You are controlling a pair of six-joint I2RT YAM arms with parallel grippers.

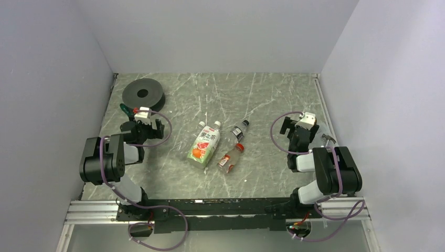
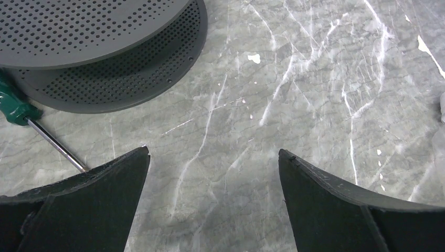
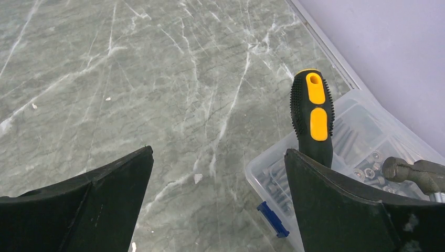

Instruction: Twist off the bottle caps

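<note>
Four bottles lie on the marble table (image 1: 262, 100) in the top view. The large bottle with the green-white-orange label (image 1: 203, 144) has a white cap (image 1: 216, 125) at its far end, and so has the clear bottle beside it. The small clear bottle (image 1: 239, 129) has a black cap (image 1: 245, 123). The small red-brown-labelled bottle (image 1: 229, 157) has a red cap (image 1: 240, 146). No blue cap shows. My left gripper (image 1: 148, 126) (image 2: 214, 157) is open and empty, left of the bottles. My right gripper (image 1: 294, 126) (image 3: 218, 155) is open and empty, right of them. Neither wrist view shows a bottle clearly.
A large black disc with a hole (image 1: 143, 93) (image 2: 105, 52) lies at the back left, with a green-handled screwdriver (image 1: 126, 109) (image 2: 16, 105) beside it. A clear box of bolts (image 3: 362, 142) with a black-and-yellow screwdriver (image 3: 313, 110) stands by the right wall.
</note>
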